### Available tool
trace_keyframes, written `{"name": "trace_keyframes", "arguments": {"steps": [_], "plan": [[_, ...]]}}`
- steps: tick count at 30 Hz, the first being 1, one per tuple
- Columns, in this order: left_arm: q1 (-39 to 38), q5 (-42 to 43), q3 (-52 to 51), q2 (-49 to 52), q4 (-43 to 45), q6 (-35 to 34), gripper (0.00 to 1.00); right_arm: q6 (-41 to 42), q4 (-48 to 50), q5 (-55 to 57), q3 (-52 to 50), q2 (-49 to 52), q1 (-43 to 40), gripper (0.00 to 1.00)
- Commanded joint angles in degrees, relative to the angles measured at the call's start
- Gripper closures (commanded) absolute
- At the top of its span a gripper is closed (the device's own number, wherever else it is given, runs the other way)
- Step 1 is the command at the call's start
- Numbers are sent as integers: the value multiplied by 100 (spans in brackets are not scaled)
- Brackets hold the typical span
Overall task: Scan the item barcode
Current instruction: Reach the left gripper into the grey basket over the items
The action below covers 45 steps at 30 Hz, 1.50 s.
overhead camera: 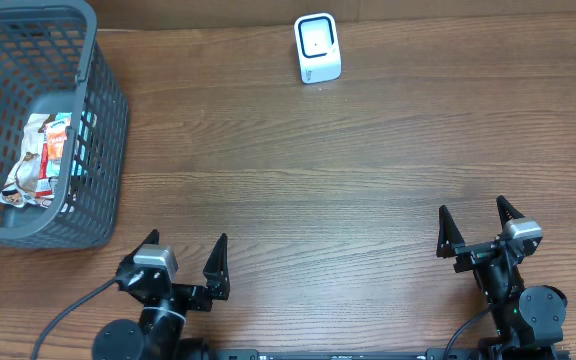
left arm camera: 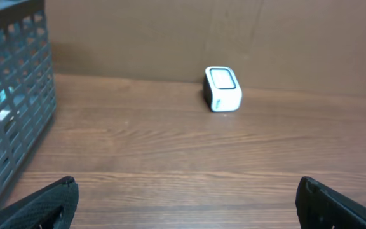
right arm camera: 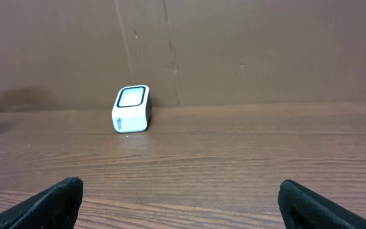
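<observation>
Packaged items [overhead camera: 40, 160] lie inside the grey basket [overhead camera: 98, 140] at the far left; no barcode can be made out on them. A small white scanner [overhead camera: 318, 48] with a pale, dark-rimmed window stands at the back of the table, also seen as the scanner [left arm camera: 222, 89] and the scanner [right arm camera: 132, 109]. My left gripper [overhead camera: 182, 255] is moving at the front left, open and empty, its black fingers [left arm camera: 49, 203] spread wide. My right gripper [overhead camera: 476, 222] sits at the front right, open as well, with nothing between its fingers [right arm camera: 56, 200].
The basket wall [left arm camera: 14, 108] rises close on the left in the left wrist view. A brown cardboard backdrop [right arm camera: 234, 51] closes off the far edge of the wooden table [overhead camera: 318, 180].
</observation>
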Motion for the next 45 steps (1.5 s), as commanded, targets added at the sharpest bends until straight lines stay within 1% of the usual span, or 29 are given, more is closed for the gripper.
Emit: {"name": "trace_keyframes", "arguments": {"steps": [1,5,8,13,16,20,22,24,28,31,34,36,40,45], "plan": [[-7,415,737,619,-203,-50,0,0,22,46,-61,-52,-15,0],[-7,577,1786,1725,-793,-22,0,0,22,46,-61,-52,-15,0],[-7,581,2605,2603,-1436,214,0,0,22,46,-61,-52,-17,0],[-7,573,4350,4188,-2754,852,0,0,22,46,-61,-52,-15,0],[-7,555,5661,5257,-3641,1250,0,0,22,46,-61,-52,-15,0],[-7,560,7156,6522,-4695,1272,0,0,22,46,-61,-52,-15,0],[-7,562,7794,7128,-5007,1250,0,0,22,46,-61,-52,-15,0],[-7,553,8207,7648,-5012,1257,0,0,22,46,-61,-52,-15,0],[-7,372,8279,8181,-4721,1259,0,0,22,46,-61,-52,-15,0],[11,57,8279,8413,-4356,1327,0,0,22,46,-61,-52,-15,0],[188,-192,8279,8478,-3888,1342,0,0,22,46,-61,-52,-15,0],[442,-238,8306,8472,-3595,1344,0,0,22,46,-61,-52,-15,0],[1266,-236,8387,8474,-3058,1340,0,0,22,46,-61,-52,-15,0],[2361,-236,8387,8483,-2688,1342,0,0,22,46,-61,-52,-15,0]]}}
